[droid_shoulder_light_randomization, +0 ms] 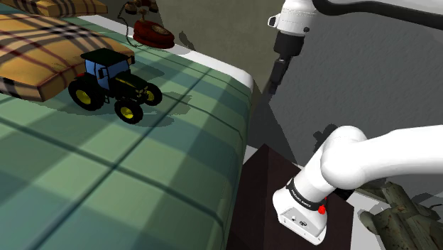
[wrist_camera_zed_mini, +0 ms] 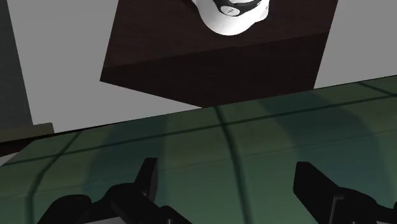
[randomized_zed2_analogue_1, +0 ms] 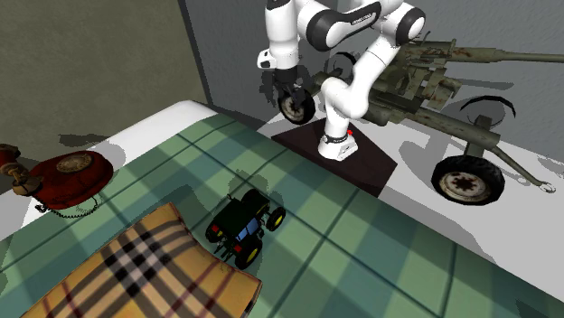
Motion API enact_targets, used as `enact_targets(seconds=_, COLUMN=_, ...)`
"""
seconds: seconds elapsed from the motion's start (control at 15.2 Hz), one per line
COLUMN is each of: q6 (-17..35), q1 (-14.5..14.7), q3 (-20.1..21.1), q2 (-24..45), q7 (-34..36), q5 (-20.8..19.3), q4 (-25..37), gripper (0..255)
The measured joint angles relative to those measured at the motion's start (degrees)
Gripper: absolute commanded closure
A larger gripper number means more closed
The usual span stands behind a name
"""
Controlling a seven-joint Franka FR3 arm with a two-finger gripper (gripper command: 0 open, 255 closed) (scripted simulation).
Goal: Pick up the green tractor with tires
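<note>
On the plaid bed, beside the checked pillow, stands the dark green tractor, well apart from my wide-open jaws. It seems stiff and light; I would clasp its cab sides.

A bed under a green checked cover carries a dark tractor with yellow hubs, a tan plaid cushion touching it, and a red telephone near the bed's edge.
</note>
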Motion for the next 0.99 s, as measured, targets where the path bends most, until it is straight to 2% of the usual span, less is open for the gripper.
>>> enact_targets(seconds=0.13, q6=0.6, q1=0.3, q3=0.3, q2=0.5, q7=0.1, q5=0.3, q4=0.1, gripper=0)
enact_targets(seconds=0.4, q6=5.1, q1=1.9, q3=2.0, q2=5.5, q7=0.0, q5=1.6, q4=2.5, gripper=0)
enact_targets(seconds=0.99, q6=15.6, q1=5.4, q3=6.7, q2=19.8, q7=0.2, q5=3.6, q4=11.3, gripper=0)
